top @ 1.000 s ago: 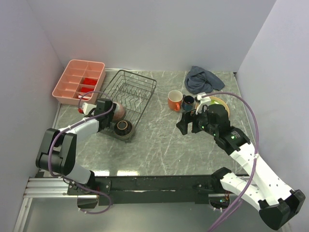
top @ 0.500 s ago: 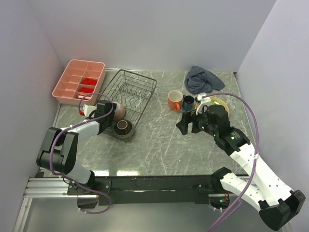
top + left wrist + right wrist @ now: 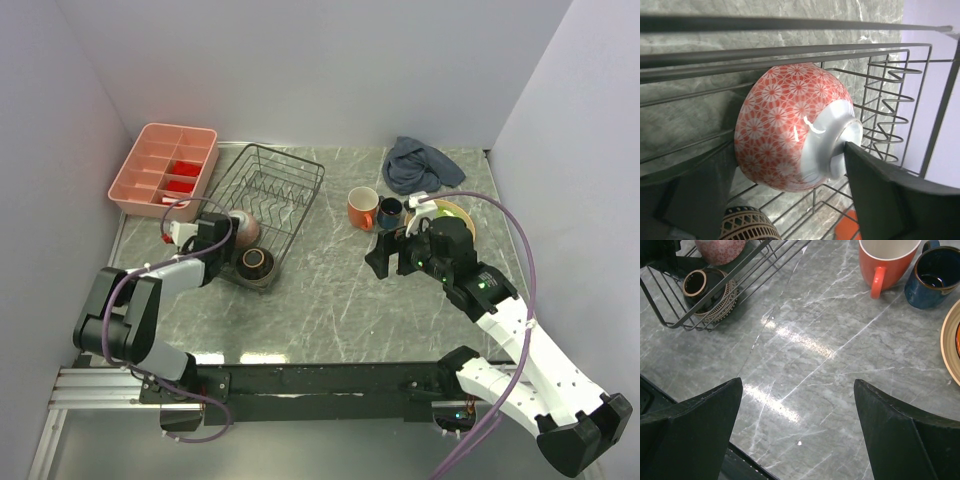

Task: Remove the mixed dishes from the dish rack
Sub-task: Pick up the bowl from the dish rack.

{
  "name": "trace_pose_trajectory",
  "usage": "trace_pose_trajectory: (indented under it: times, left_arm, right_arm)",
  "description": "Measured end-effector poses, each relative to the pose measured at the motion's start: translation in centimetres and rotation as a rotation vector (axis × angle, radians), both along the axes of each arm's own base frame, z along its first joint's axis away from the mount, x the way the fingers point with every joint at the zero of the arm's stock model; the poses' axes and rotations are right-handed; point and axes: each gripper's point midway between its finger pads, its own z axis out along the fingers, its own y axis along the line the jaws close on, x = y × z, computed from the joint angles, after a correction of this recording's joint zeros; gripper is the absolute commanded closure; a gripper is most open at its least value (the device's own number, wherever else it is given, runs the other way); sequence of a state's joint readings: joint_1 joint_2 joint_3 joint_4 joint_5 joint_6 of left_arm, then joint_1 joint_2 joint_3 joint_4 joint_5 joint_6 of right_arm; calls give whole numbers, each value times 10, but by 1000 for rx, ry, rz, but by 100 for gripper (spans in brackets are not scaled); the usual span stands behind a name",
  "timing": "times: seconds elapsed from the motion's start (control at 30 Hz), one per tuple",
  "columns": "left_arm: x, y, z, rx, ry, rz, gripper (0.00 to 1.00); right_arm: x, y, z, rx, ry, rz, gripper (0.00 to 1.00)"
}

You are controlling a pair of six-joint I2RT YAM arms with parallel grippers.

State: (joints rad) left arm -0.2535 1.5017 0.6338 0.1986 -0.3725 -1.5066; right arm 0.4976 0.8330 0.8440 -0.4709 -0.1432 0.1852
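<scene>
The black wire dish rack (image 3: 285, 175) holds the pinkish bowl (image 3: 246, 228) on its side and the dark brown bowl (image 3: 256, 264). My left gripper (image 3: 222, 236) reaches in from the rack's left. In the left wrist view its jaws straddle the pinkish bowl (image 3: 785, 125), with the right finger (image 3: 875, 175) against the white foot and the left finger (image 3: 695, 195) at the rim. The orange mug (image 3: 362, 208), dark blue cup (image 3: 390, 212) and tan-yellow plate (image 3: 456, 211) stand on the table to the right. My right gripper (image 3: 388, 256) hovers open and empty near them. The lime green plate lies in the tan-yellow plate.
A pink compartment tray (image 3: 150, 170) with red items sits at the back left, beside the rack. A grey-blue cloth (image 3: 420, 163) lies at the back right. White walls close in the left, back and right sides. The grey marble table (image 3: 320, 300) spreads between the arms.
My left gripper has shifted slightly toward the near left beside the pinkish bowl. The bowl stays in the rack. The right arm has not moved.
</scene>
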Motion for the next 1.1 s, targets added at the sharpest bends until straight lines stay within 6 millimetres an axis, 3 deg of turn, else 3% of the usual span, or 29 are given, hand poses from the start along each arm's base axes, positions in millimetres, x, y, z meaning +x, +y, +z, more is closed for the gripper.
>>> trace_pose_trajectory:
  times: [0.27, 0.47, 0.77, 1.1]
  left_arm:
    - [-6, 3, 15, 5, -46, 1, 43]
    - [-15, 6, 19, 29, -50, -16, 53]
    - [-17, 7, 50, 62, -130, -44, 72]
    - [-29, 13, 55, 165, -97, -93, 80]
  right_arm:
    - [0, 0, 0, 2, -1, 1, 0]
    - [0, 1, 0, 4, -3, 4, 0]
    - [-1, 2, 0, 8, -1, 12, 0]
    - [-4, 6, 1, 24, 9, 34, 0]
